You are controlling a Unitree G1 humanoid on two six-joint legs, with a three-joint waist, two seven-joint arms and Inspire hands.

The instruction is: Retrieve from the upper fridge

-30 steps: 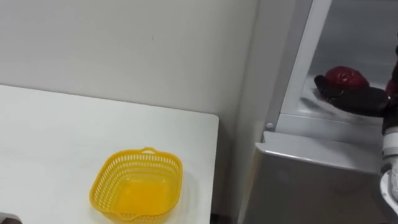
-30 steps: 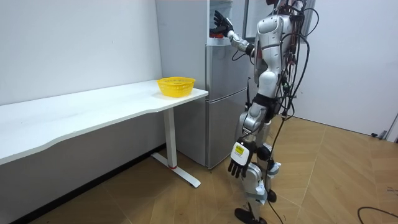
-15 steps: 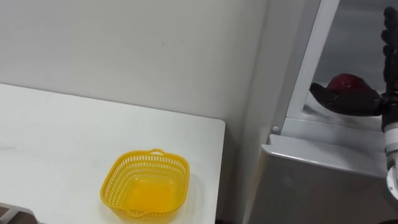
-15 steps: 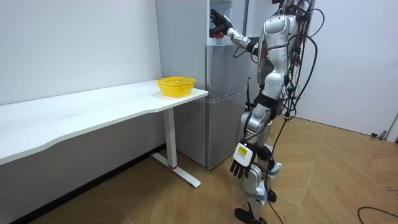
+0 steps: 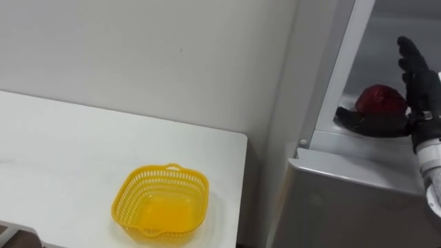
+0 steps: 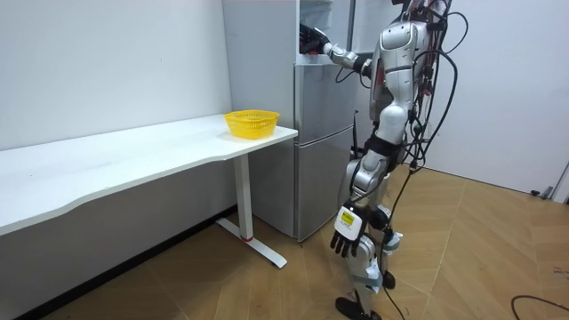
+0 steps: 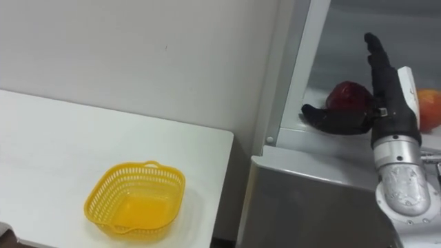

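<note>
A dark red fruit lies on the shelf of the open upper fridge. My right hand is up at that shelf, open. Its fingers stand straight up just right of the fruit, and its thumb stretches along the shelf in front of and under the fruit. Nothing is held. In the room view I stand facing the fridge with the right arm raised into it. My left hand hangs loose at my side.
A second orange-red fruit lies right of my hand on the same shelf. An empty yellow basket stands near the right end of the white table, left of the fridge. The shut lower fridge door is below the shelf.
My right hand has come closer to the red fruit's right side. The view has shifted slightly.
</note>
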